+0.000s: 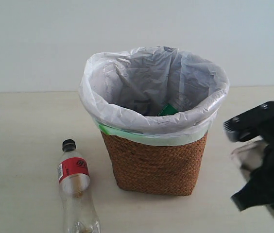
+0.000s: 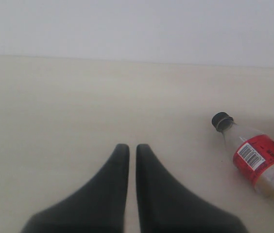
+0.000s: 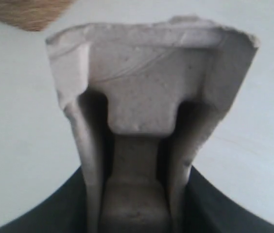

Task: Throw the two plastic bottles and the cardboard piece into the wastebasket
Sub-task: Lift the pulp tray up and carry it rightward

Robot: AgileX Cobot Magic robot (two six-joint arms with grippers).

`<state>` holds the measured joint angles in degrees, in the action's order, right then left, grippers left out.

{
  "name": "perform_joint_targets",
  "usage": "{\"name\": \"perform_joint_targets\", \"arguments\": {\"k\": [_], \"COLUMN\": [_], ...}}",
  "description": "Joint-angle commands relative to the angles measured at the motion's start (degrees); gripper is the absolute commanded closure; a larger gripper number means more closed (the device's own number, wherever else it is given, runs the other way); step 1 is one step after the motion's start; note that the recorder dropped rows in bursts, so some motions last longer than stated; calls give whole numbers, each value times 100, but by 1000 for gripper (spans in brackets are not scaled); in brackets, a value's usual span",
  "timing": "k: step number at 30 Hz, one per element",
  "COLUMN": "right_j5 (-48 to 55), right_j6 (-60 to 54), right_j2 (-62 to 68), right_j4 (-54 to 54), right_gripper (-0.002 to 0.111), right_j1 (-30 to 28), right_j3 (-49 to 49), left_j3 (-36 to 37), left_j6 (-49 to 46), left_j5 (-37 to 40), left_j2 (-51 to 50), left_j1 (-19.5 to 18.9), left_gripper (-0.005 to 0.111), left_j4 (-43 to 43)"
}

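The wastebasket point(image 1: 154, 165), brown wicker with a white bag, stands mid-table. Deep inside it a bit of green label point(image 1: 167, 109) shows, probably the green-capped bottle. The black-capped, red-labelled bottle point(image 1: 76, 187) lies on the table left of the basket, also seen in the left wrist view point(image 2: 256, 160). My left gripper point(image 2: 132, 148) is shut with nothing in it, over bare table beside that bottle's cap. It is out of the exterior view. My right gripper point(image 1: 261, 162) is shut on the cardboard piece point(image 3: 146, 92), held to the right of the basket and below its rim.
The pale table point(image 1: 25, 136) runs back to a white wall. The basket's wicker edge point(image 3: 27, 12) shows in a corner of the right wrist view, apart from the cardboard.
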<state>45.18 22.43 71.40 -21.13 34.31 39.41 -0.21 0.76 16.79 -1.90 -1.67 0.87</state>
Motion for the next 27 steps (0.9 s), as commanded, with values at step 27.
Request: {"name": "perform_joint_targets", "arguments": {"k": [27], "right_j5": [697], "right_j6": [1365], "right_j2": [-1003], "right_j4": [-2704], "right_gripper": [108], "right_j1": [-868], "right_j3": [1727], "left_j3": [21], "left_j6": [-27], "left_j5": [-46], "left_j2": [44], "left_j1": [31], "left_gripper": [102], "left_j4": [-9]}}
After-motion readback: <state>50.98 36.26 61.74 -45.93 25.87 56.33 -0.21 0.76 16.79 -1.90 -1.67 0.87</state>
